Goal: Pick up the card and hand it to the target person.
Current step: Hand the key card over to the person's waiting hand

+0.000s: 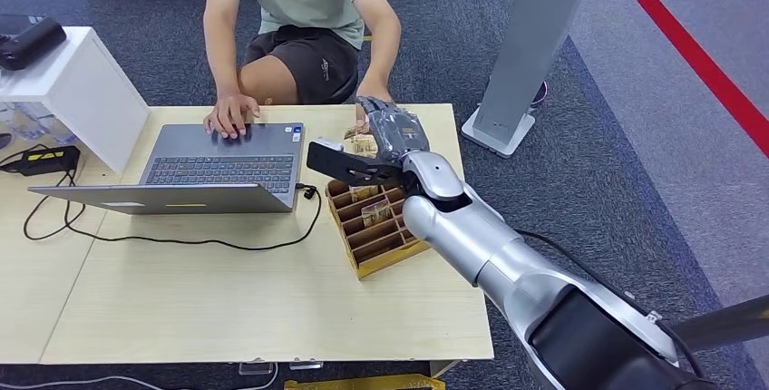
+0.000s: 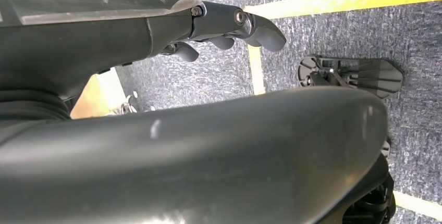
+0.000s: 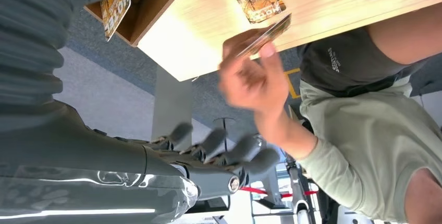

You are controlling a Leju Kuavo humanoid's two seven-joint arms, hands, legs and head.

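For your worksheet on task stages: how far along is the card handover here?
Done: the person's hand holds a card, and the right hand holds nothing, its fingers apart. In hand: that right hand hangs over the table's far edge, near the person. Left: probably just drawing the arm back.

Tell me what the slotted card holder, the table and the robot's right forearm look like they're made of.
Card holder: looks like unfinished light wood or plywood, with thin slat dividers and matte tan faces. Table: pale wood-grain top, probably laminate, since the surface is smooth and even with a seam between two panels. Right forearm: silver shell with glossy highlights, either painted plastic or metal; the look leaves that open.
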